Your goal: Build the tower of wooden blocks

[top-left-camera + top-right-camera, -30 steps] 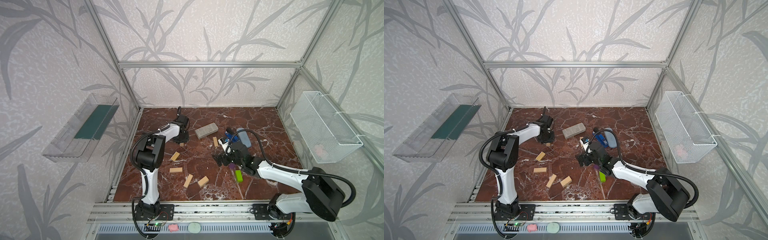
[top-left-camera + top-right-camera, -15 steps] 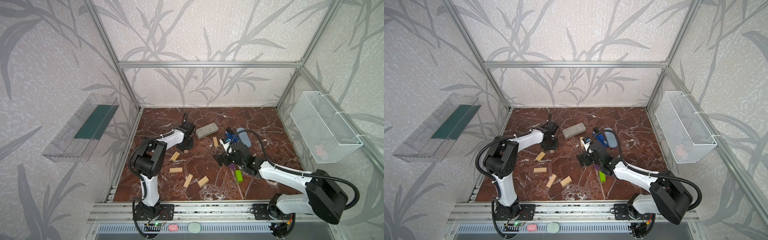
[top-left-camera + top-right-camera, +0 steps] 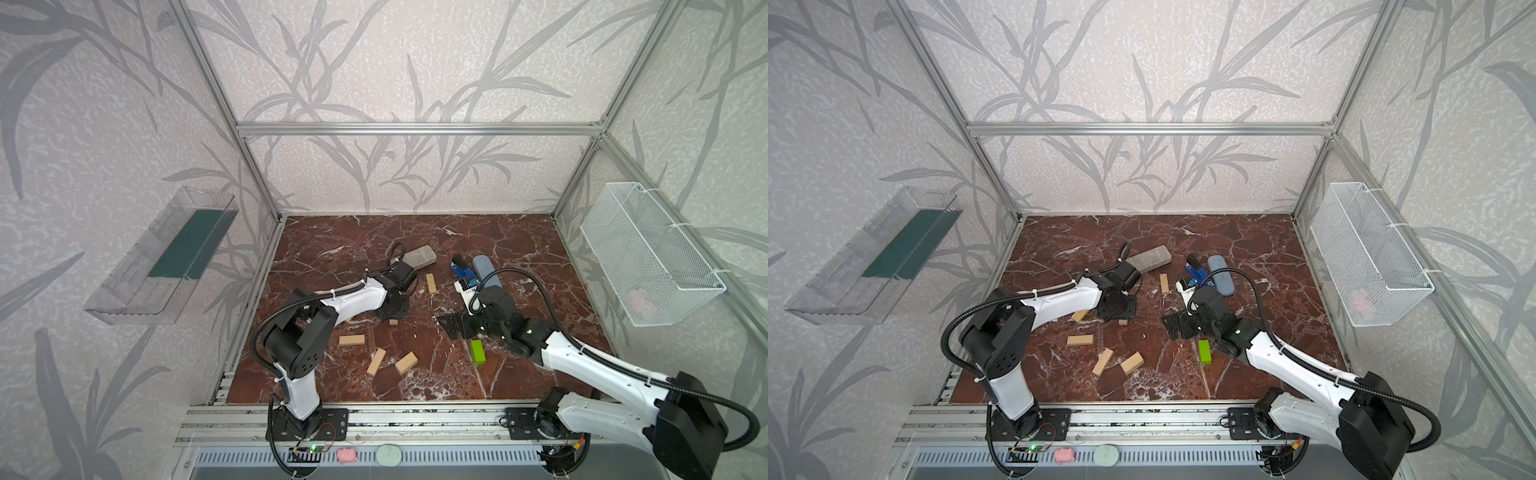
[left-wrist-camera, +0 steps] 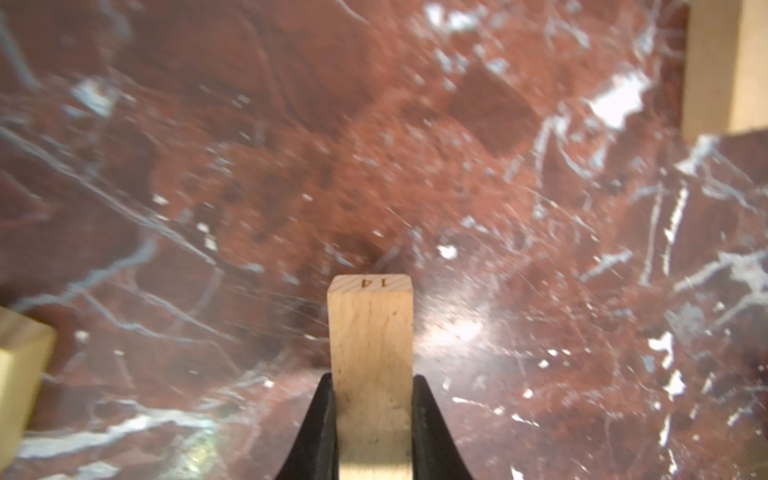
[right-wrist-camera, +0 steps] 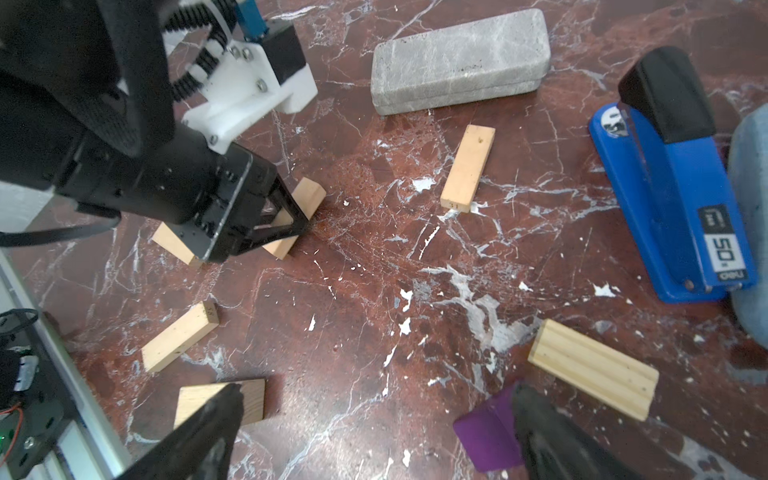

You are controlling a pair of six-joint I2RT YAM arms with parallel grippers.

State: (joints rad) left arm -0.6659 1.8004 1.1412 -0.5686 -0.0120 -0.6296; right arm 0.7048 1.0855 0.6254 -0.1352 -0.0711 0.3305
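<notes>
One pale block (image 4: 371,332) is pinched between the jaws of the left gripper (image 4: 372,384), which are clamped hard against its long sides. Its end marked 14 points sideways over the red marble table (image 4: 208,166), and whether it touches the surface cannot be told. In the right wrist view this block sits tilted, and a second pale block (image 5: 172,243) lies just beside it, partly hidden under the left gripper's body. The right gripper (image 5: 376,390) hangs spread wide with nothing between its fingers (image 5: 208,424). The purple block (image 5: 486,432) lies partly behind one finger, with a grooved pale block (image 5: 594,370) just beside it. In a top view the lime green block (image 3: 477,351) lies flat close under the right arm's wrist, and three more pale blocks (image 3: 351,340) lie singly toward the front left. Another pale one, the block marked 31 (image 3: 431,284), rests between the speckled grey slab (image 3: 420,257) and the blue-and-black stapler (image 3: 459,266). A blue-grey case (image 3: 482,264) lies just beside the stapler, crowding the far middle.
</notes>
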